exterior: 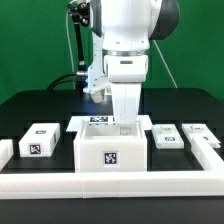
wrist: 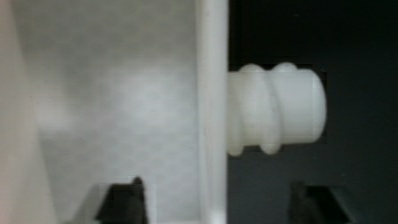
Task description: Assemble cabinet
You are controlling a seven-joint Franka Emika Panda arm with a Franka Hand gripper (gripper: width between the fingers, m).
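**Desk:** Where is the cabinet sitting on your feed?

**Operator:** I see the cabinet box (exterior: pixel 110 150) in the middle of the black table (exterior: pixel 30 105). It sits just behind the front border rail (exterior: pixel 110 187), with its square tag facing the exterior camera. One tagged drawer block (exterior: pixel 40 140) lies apart from it towards the exterior view's left. Two smaller white pieces (exterior: pixel 163 135) (exterior: pixel 200 134) lie towards the exterior view's right. The marker board (exterior: pixel 97 122) shows just behind the box.

**Desk:** And the arm?

**Operator:** It comes straight down over the back of the box. In the exterior view the white hand blocks one of its own fingertips, so I go by the wrist camera. There the gripper (wrist: pixel 222 203) looks down along a flat white panel (wrist: pixel 107 100) seen nearly edge-on. A ridged white peg (wrist: pixel 281 110) sticks out of that panel's side over the dark table.

**Desk:** What are the jaws doing?

**Operator:** They stand wide apart. I see one dark fingertip (wrist: pixel 125 200) inside the open box and the other over the table on the peg's side, so the panel's edge lies between them. Neither pad presses on anything, and I have hold of nothing.

**Desk:** Is the peg threaded?

**Operator:** I count two rounded ridges, but the picture is too soft for me to say more.
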